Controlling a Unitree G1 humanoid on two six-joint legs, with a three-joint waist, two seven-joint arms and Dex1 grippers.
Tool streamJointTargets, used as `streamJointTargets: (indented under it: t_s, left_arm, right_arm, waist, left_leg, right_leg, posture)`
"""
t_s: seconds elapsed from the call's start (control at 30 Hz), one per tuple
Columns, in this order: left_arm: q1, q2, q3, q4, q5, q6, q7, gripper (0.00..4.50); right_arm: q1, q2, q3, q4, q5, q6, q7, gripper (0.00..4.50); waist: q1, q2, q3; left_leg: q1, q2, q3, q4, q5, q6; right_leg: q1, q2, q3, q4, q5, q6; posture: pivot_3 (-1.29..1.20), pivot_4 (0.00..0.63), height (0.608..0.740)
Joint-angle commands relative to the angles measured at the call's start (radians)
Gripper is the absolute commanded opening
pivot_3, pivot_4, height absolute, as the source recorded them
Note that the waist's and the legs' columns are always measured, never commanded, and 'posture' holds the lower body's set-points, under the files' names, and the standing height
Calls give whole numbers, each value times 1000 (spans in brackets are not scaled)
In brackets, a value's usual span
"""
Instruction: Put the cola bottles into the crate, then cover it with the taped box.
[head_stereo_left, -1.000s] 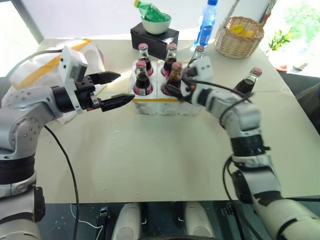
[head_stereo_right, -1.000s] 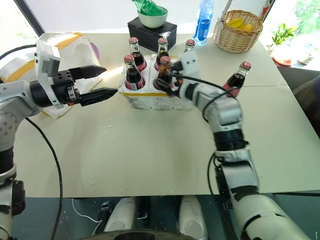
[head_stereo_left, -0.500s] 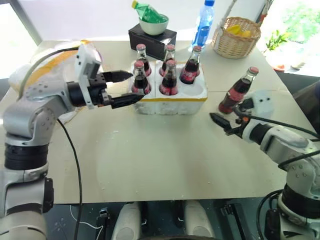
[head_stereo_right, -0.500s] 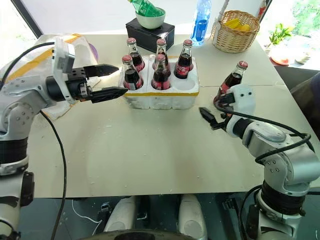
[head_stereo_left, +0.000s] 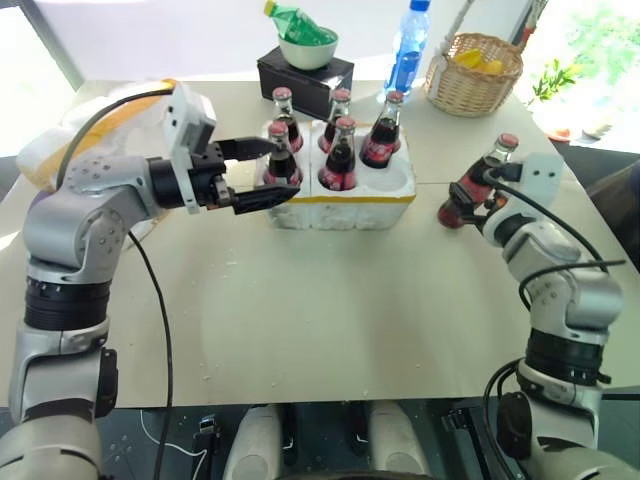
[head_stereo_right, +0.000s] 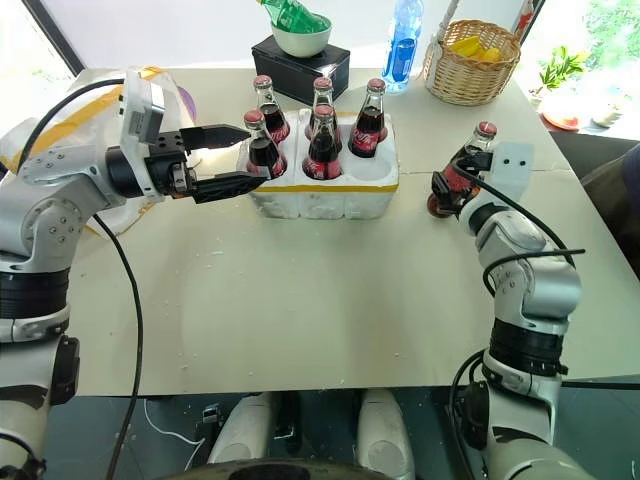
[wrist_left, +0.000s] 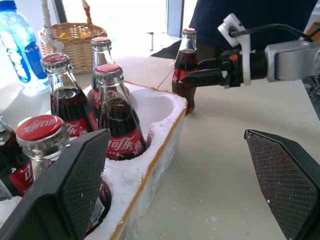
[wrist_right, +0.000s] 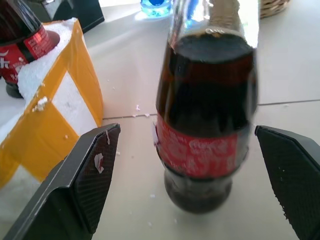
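The crate (head_stereo_left: 345, 203), low white foam with a yellow tape band, sits mid-table and holds several cola bottles (head_stereo_left: 340, 158); its front-right well is empty. One more cola bottle (head_stereo_left: 478, 182) stands alone on the table to the crate's right. My right gripper (head_stereo_left: 458, 198) is open, with one finger on each side of this bottle's lower body (wrist_right: 207, 125), and neither touches it. My left gripper (head_stereo_left: 262, 172) is open and level at the crate's front-left corner, its fingers (wrist_left: 82, 180) beside the nearest bottle. The taped box (head_stereo_right: 60, 115) lies at the far left behind my left arm.
At the back stand a black box (head_stereo_left: 305, 75) with a bowl and a green bottle on it, a blue plastic bottle (head_stereo_left: 410, 48) and a wicker basket (head_stereo_left: 475, 75). A person in dark blue (wrist_left: 240, 20) is beyond the table's right side. Bare tabletop lies in front of the crate.
My right gripper has swung away from the crate to the right and now straddles the lone bottle. My left gripper has edged closer to the crate's front-left corner.
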Motion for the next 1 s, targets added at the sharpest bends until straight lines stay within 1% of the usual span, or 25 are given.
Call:
streamJointTargets:
  t_s: [0.03, 0.1, 0.17, 0.27, 0.37, 0.47, 0.57, 0.67, 0.77, 0.87, 1.0]
  left_arm:
    - [0, 20, 37, -49, -8, 0, 9, 4500]
    - [4, 27, 50, -57, -11, 5, 20, 4500]
    - [9, 32, 59, -65, -16, 9, 28, 4500]
    - [27, 40, 76, -81, -26, 18, 39, 4500]
    - [52, 41, 90, -100, -29, 21, 51, 4500]
    - [64, 41, 95, -111, -35, 23, 60, 4500]
    - [66, 41, 96, -111, -37, 21, 65, 4500]
    - [62, 45, 94, -104, -34, 17, 66, 4500]
    - [57, 51, 94, -95, -29, 14, 64, 4500]
    - [59, 61, 100, -98, -31, 15, 65, 4500]
    - [65, 70, 103, -100, -31, 15, 66, 4500]
  right_arm:
    - [-43, -19, 34, 118, -48, -133, 27, 4181]
    - [-62, -38, 45, 114, -42, -168, 70, 3548]
    - [-69, -56, 50, 83, -28, -179, 108, 2665]
    - [-109, -106, 25, 32, -9, -170, 135, 2634]
    - [-223, -139, -14, 7, 63, -171, 177, 2634]
    - [-312, -136, -23, 7, 121, -170, 200, 2634]
    - [-373, -100, -27, 6, 197, -102, 202, 2634]
    - [-360, -86, 18, -24, 237, -31, 211, 2634]
    - [-319, -94, 83, -63, 230, 13, 224, 2634]
    - [-283, -97, 99, -79, 239, 74, 203, 2634]
    - [-238, -81, 154, -62, 213, 78, 205, 2634]
  waist:
    - [0, 0, 0]
    - [-1, 0, 0]
    - [-2, 1, 0]
    - [-1, 3, 2]
    - [-1, 8, 5]
    - [-2, 10, 6]
    - [-1, 10, 6]
    - [1, 9, 5]
    - [5, 9, 5]
    - [6, 9, 5]
    - [3, 9, 5]
  left_leg:
    - [0, 0, 0, 0, 0, 0]
    - [0, 0, 0, 0, 0, 0]
    - [0, 1, 0, -1, 0, 0]
    - [0, 1, 0, -1, 0, 0]
    - [-1, 1, 0, -1, 0, 0]
    - [-1, 1, 1, 0, 0, 0]
    - [-1, 1, 1, -1, 0, 0]
    - [-1, 1, 0, -1, 0, 0]
    - [-1, 1, 1, -1, 0, 0]
    - [-2, 0, 1, 0, 0, 0]
    - [-2, 0, 1, -1, 0, 0]
  right_leg:
    - [0, 0, 0, 0, 0, 0]
    - [0, 0, 0, 0, 0, 0]
    - [0, 0, 0, 1, 0, 0]
    - [-1, 0, 0, 1, 0, 0]
    - [-1, 0, 0, 1, 0, 0]
    - [-3, 0, 1, 1, 0, 0]
    - [-3, 3, 1, 2, 0, 0]
    - [-2, 3, 1, 1, 0, 0]
    - [-1, 0, 1, 1, 0, 0]
    - [-1, -1, 1, 1, 0, 0]
    - [-2, -1, 1, 1, 0, 0]
  posture:
    - [0, 150, 740]
    - [0, 150, 740]
    - [0, 150, 740]
    - [0, 150, 740]
    - [0, 150, 740]
    - [0, 150, 740]
    - [0, 150, 740]
    - [0, 150, 740]
    - [0, 150, 740]
    - [0, 150, 740]
    - [0, 150, 740]
